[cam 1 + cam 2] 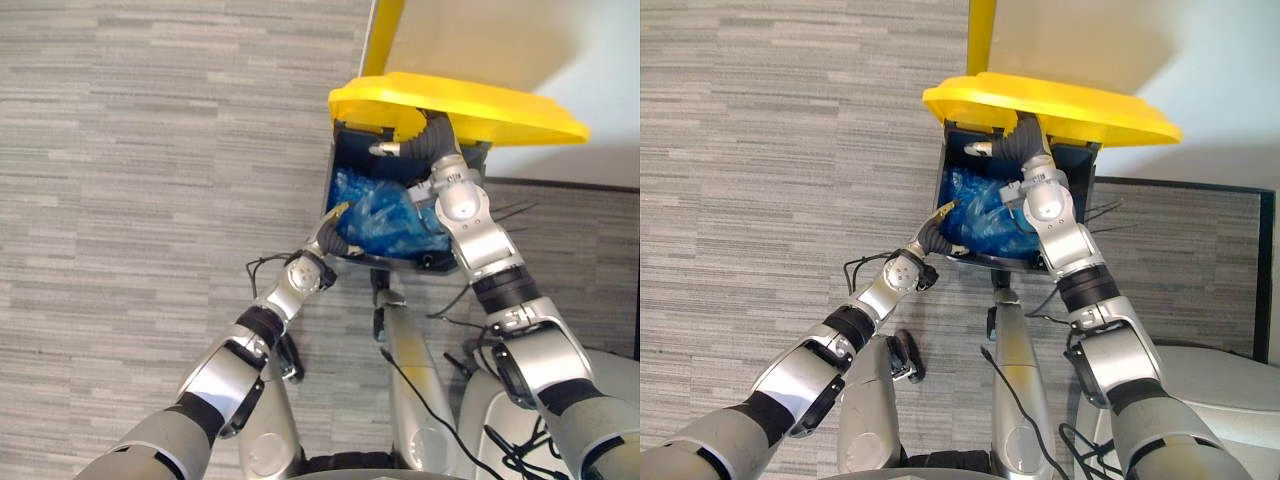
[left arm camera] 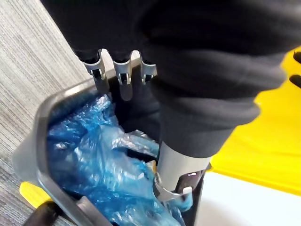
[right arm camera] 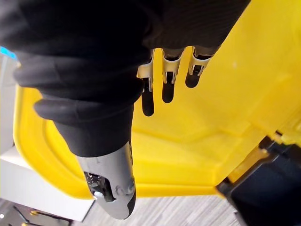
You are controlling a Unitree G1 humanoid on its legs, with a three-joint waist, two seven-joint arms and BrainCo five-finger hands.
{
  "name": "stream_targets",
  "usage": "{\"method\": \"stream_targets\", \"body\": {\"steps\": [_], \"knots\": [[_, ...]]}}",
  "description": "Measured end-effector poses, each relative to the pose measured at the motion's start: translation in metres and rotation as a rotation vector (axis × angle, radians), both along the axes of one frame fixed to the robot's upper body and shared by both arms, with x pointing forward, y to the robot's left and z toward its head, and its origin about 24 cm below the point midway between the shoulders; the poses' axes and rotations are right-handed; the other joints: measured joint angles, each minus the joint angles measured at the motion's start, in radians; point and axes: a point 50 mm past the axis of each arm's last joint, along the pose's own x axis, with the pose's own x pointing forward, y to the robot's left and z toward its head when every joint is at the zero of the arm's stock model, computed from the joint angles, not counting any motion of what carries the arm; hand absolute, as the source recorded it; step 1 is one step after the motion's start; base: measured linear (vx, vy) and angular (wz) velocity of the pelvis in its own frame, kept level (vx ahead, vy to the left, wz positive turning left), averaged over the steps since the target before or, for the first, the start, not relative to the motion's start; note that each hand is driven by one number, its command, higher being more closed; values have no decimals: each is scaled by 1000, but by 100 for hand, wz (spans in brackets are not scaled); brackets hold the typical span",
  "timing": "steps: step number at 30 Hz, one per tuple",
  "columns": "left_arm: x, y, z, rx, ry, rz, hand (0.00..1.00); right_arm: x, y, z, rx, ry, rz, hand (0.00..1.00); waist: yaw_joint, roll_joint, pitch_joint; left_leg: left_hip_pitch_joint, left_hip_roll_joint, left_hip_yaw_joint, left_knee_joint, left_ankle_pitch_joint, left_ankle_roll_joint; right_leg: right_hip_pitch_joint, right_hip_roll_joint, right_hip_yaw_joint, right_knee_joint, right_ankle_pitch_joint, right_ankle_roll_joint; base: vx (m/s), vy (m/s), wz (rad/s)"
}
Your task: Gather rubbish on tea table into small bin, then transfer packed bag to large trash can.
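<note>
Both hands are at the large trash can (image 1: 345, 150), a dark bin standing on grey striped carpet (image 1: 150, 150) with its yellow lid (image 1: 470, 105) raised and tilted back above the opening. From my seat the head cameras look straight down into it.

My right hand (image 1: 1012, 145) is up under the lid. In the right wrist view its fingers (image 3: 168, 82) are only slightly bent, with their dark tips against the lid's yellow underside. They are not wrapped round anything, so I read that hand as open and propping the lid.

The blue plastic bag (image 1: 385, 220) lies crumpled inside the can. It fills most of the opening and sits below the rim.

My left hand (image 1: 328, 232) is at the can's near edge, reaching over the rim toward the bag. In the left wrist view its fingers (image 2: 123, 75) hang straight and relaxed above the blue plastic, apart from it. The thumb (image 2: 176, 169) stretches down beside the bag at its other side. I cannot tell whether the thumb tip touches the plastic, but nothing is pinched, so this hand is open as well and holds nothing.
</note>
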Motion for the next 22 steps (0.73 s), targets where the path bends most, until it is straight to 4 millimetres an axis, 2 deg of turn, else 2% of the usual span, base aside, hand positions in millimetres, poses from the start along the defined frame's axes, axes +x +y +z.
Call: {"method": "stream_targets", "body": {"steps": [2,3,5,6,7,8,10,11,12,13,14,15,16,17,18,19,20,21,22], "knots": [[-16,25,-17,-59,49,66,0,-18,-15,-33,19,76,-42,0,15,0,0,63,-5,-12,-6,0,0,62,-10,-17,31,-33,-1,35,-26,31],[-21,33,-22,-78,68,93,0,-24,-18,-42,33,98,-51,0,24,-1,0,85,-5,-13,-8,0,0,82,-10,-19,36,-41,-4,27,-12,20],[-51,73,-49,-129,152,233,0,-48,-17,-82,94,215,-49,0,40,-25,-15,170,-11,-8,-33,0,0,164,-14,-21,31,-52,1,8,-4,10],[-54,77,-52,-133,163,247,0,-51,-17,-86,99,227,-48,0,42,-28,-17,178,-12,-7,-35,0,0,172,-14,-20,29,-52,1,-30,22,0],[-70,95,-64,-139,210,309,0,-62,-15,-104,122,279,-47,0,53,-52,-38,208,-27,6,-43,3,5,187,-21,-19,24,-50,4,-41,64,-11],[-94,115,-81,-143,273,387,0,-77,-14,-125,141,360,-40,0,57,-81,-66,229,-41,25,-54,11,20,201,-31,-14,3,-26,0,-41,78,-20],[-116,130,-93,-160,323,458,0,-89,-14,-141,144,425,-39,0,70,-106,-82,252,-46,68,-69,21,37,202,-42,-49,-22,24,-14,-90,70,-68],[-144,142,-108,-190,387,549,0,-101,-15,-154,158,485,-38,0,94,-118,-100,273,-30,150,-110,44,78,194,-52,-124,-56,92,-34,-188,44,-101],[-154,145,-113,-195,413,573,0,-106,-17,-159,167,504,-45,0,88,-112,-101,273,-37,158,-128,55,86,183,-65,-140,18,65,-67,-294,44,-74],[-169,147,-121,-198,467,594,0,-127,-24,-180,199,590,-82,0,67,-120,-122,277,-45,162,-176,82,104,195,-79,-153,193,-15,-96,-261,35,-4],[-186,149,-129,-191,516,611,0,-151,-28,-204,230,700,-120,0,58,-104,-147,289,-50,164,-236,120,107,230,-73,-153,295,-71,-76,-206,30,3],[-194,150,-132,-193,538,621,0,-165,-29,-216,246,758,-138,0,56,-113,-166,295,-61,172,-279,145,107,257,-77,-150,330,-108,-66,-78,-26,-15],[-211,153,-138,-200,580,651,0,-189,-30,-235,271,855,-164,0,52,-122,-201,302,-79,185,-352,191,108,306,-85,-145,362,-160,-49,-41,-94,-29],[-222,151,-142,-219,612,669,0,-209,-33,-247,282,925,-192,0,50,-120,-223,299,-82,198,-400,224,104,347,-87,-149,341,-183,-30,-49,-115,-36],[-226,149,-144,-230,624,673,0,-216,-35,-251,288,949,-206,0,52,-131,-234,298,-83,202,-417,235,102,370,-86,-156,308,-190,-18,-100,-116,-47],[-234,144,-148,-248,649,685,0,-225,-39,-257,294,988,-231,0,52,-126,-239,307,-97,210,-476,266,77,391,-74,-183,205,-194,-12,-89,-76,-46],[-237,139,-151,-262,664,683,0,-229,-41,-260,295,1004,-244,0,55,-118,-249,313,-102,215,-520,291,68,404,-59,-188,139,-194,-12,-94,-103,-86],[-248,127,-156,-299,703,673,0,-241,-45,-268,294,1053,-270,0,55,-101,-312,311,-118,237,-632,360,58,457,-8,-184,-117,-192,-34,-44,-67,-74],[-248,125,-157,-305,707,672,0,-242,-46,-269,292,1059,-274,0,54,-95,-314,312,-116,244,-646,368,57,466,2,-181,-158,-180,-49,-27,-51,-59]]}}
